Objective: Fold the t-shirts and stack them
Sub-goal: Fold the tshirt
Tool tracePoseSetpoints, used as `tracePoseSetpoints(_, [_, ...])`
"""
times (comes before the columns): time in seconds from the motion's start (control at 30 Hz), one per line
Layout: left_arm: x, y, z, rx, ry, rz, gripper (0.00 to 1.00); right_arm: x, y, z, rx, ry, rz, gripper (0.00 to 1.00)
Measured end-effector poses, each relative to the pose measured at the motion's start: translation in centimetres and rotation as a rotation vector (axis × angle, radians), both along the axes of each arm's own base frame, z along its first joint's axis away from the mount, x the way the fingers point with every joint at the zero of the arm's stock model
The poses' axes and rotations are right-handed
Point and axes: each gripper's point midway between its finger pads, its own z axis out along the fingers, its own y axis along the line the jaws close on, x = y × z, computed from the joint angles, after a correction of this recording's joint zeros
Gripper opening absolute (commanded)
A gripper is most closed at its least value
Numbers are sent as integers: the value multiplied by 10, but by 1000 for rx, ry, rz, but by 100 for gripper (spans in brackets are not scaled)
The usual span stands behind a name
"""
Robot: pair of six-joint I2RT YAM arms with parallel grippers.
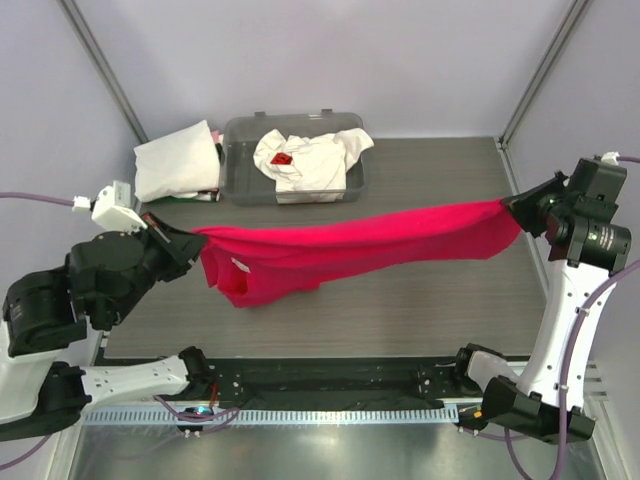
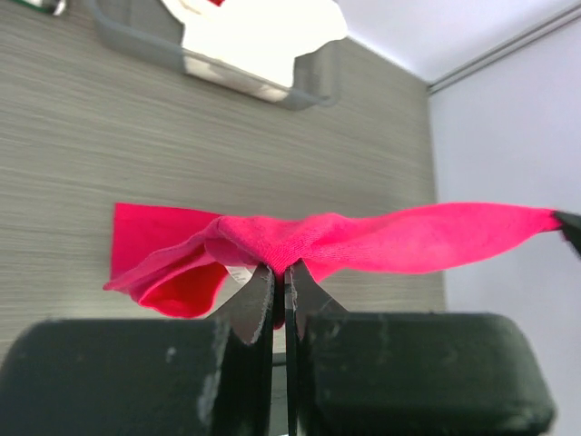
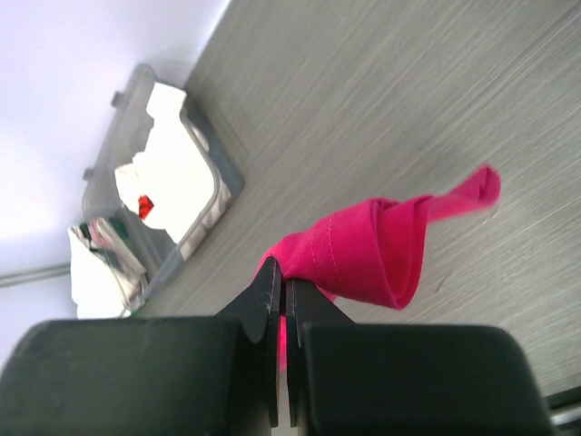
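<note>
Stretching between both jaws, the red t-shirt point(image 1: 350, 245) is pinched at each end.

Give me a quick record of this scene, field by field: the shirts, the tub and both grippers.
held item: bright red cloth t-shirt, stretched above the grey wood-grain table between the two grippers, hanging lower near the left one
left gripper: shut on one end of the red shirt
right gripper: shut on the other end
container: clear grey plastic tub, at the far edge
in tub: crumpled white t-shirt with a small red mark
beside tub: folded white cloth pile, on its left
</note>
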Motion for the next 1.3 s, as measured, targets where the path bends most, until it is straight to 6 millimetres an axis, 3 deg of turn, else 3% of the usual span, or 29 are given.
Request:
tracePoseSetpoints(0.1, [5,-4,-14,72,13,3,0,12,5,-14,33,45,42,1])
tracePoseSetpoints(0.3, [36,-33,-33,231,48,14,0,61,11,-63,79,191,140,1])
tracePoseSetpoints(0.4, [69,-40,-47,259,107,42,0,82,15,-87,96,261,177,1])
tracePoseSetpoints(0.53, [130,-30,-78,270,232,94,0,118,19,-107,126,323,222,1])
tracePoseSetpoints(0.6, [158,-29,-88,258,295,78,0,145,19,-100,138,315,243,1])
tracePoseSetpoints(0.67, [199,-17,-80,235,303,106,0,175,17,-83,139,278,260,1])
tracePoseSetpoints(0.77, [253,-16,-30,173,204,99,0,223,12,-28,127,127,271,1])
tracePoseSetpoints(0.83, [273,-16,15,113,90,88,0,233,11,7,123,24,276,1])
tracePoseSetpoints(0.93, [262,-11,55,51,-17,55,0,208,16,32,131,-17,281,1])
tracePoseSetpoints(1.07, [206,-7,55,16,-24,3,0,150,25,26,144,16,276,1])
tracePoseSetpoints(1.17, [164,-11,32,-5,-11,-58,0,105,34,0,142,65,281,1])
tracePoseSetpoints(1.3, [119,-13,-46,-40,97,-91,0,57,39,-70,149,186,265,1])
